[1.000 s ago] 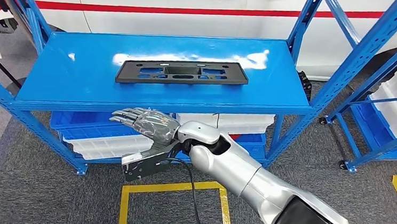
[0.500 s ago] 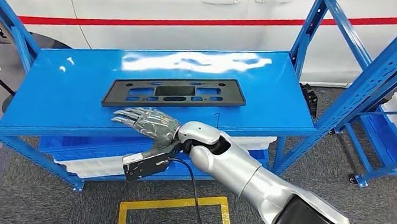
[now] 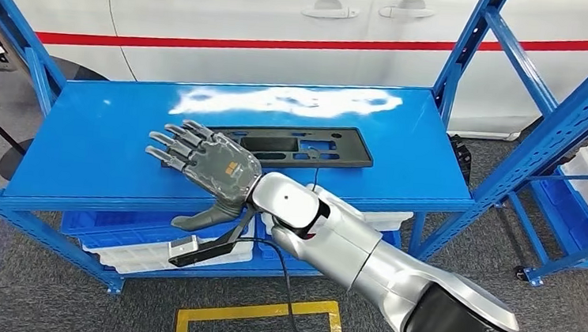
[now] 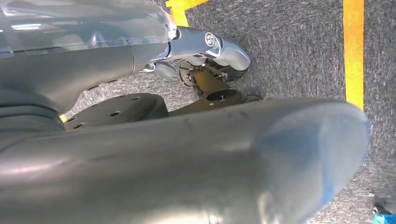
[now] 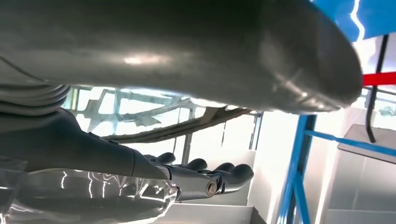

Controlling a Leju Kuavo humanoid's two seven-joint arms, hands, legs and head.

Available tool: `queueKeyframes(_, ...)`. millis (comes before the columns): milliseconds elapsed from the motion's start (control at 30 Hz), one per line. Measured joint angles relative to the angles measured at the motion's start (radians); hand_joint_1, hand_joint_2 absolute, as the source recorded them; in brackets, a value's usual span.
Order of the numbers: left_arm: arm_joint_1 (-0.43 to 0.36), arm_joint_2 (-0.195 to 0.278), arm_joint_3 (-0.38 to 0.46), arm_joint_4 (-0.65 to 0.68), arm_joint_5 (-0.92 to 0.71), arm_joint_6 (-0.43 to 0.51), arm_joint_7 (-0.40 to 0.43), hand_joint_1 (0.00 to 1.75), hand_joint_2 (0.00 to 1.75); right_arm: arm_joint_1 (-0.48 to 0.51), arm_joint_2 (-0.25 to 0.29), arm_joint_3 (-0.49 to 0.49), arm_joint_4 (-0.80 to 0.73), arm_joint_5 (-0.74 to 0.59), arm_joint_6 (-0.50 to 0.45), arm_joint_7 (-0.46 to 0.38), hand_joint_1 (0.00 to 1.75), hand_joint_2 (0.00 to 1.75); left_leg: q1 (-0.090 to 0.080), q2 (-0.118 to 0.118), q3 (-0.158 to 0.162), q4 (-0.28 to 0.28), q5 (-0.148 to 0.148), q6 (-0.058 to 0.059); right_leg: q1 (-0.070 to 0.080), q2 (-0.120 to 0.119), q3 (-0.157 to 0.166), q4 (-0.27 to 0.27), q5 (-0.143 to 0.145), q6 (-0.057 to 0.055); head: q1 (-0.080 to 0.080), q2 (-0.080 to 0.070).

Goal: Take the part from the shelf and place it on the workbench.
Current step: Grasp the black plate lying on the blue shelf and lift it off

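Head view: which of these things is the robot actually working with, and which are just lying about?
For the job:
black part, lying flat on the blue shelf
right hand, open, fingers spread over the part's left end

Just there:
white bins under the shelf
white car behind
yellow floor tape

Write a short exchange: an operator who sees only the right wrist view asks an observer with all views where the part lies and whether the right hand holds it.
Operator: Where is the part? I cannot make it out from here.
Observer: In the head view, the black part lies flat on the top of the blue shelf.
Operator: Is my right hand holding it?
Observer: No. The right hand hovers over the part's left end, fingers spread, gripping nothing.
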Motion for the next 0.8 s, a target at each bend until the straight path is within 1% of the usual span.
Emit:
queueKeyframes(167,-0.011,0.000,0.000,0.000,-0.012,-0.008,0.010,0.00,0.00,0.014,0.045,-0.001,0.088,-0.032,-0.059,-0.039,0.00,0.00,-0.003,0.000,-0.001,0.001,-0.001,0.006,-0.003,0.000,0.001,-0.005,0.002,0.007,0.000,0.000)
queueKeyframes(300,-0.019,-0.001,0.000,0.000,-0.023,-0.014,0.014,0.00,0.00,0.023,0.104,-0.020,0.197,-0.046,-0.109,-0.061,0.00,0.00,-0.004,0.000,-0.001,0.001,-0.002,0.008,-0.003,0.001,0.001,-0.006,0.002,0.013,0.000,0.000)
queueKeyframes(433,-0.029,-0.004,0.000,0.000,-0.032,-0.024,0.019,0.00,0.00,0.035,0.169,-0.046,0.310,-0.050,-0.139,-0.070,0.00,1.75,-0.003,0.000,-0.001,0.001,-0.003,0.007,-0.003,0.001,0.001,-0.006,0.001,0.014,0.000,0.000)
queueKeyframes(567,-0.037,-0.008,0.000,0.000,-0.039,-0.041,0.021,0.00,0.00,0.045,0.212,-0.057,0.381,-0.041,-0.149,-0.047,0.00,1.75,-0.003,0.000,-0.001,0.002,-0.004,0.007,-0.003,0.001,0.001,-0.006,0.000,0.014,0.000,0.000)
queueKeyframes(633,-0.040,-0.009,0.000,0.000,-0.039,-0.052,0.017,0.00,0.00,0.046,0.223,-0.057,0.399,-0.037,-0.148,-0.031,0.00,1.75,-0.004,0.000,-0.003,0.004,-0.006,0.009,-0.004,0.001,0.000,-0.006,0.000,0.016,0.000,0.000)
queueKeyframes(733,-0.043,-0.009,0.000,0.000,-0.042,-0.060,0.011,0.00,0.00,0.047,0.235,-0.055,0.415,-0.033,-0.146,-0.011,0.00,1.75,-0.005,0.000,-0.003,0.007,-0.009,0.014,-0.007,0.001,0.001,-0.006,-0.001,0.020,0.000,0.000)
queueKeyframes(800,-0.044,-0.009,0.000,0.000,-0.043,-0.061,0.010,0.00,0.00,0.046,0.241,-0.054,0.420,-0.029,-0.145,-0.003,0.00,1.75,-0.008,0.001,-0.004,0.004,-0.008,0.018,-0.008,0.001,0.002,-0.001,0.005,0.026,0.000,0.000)
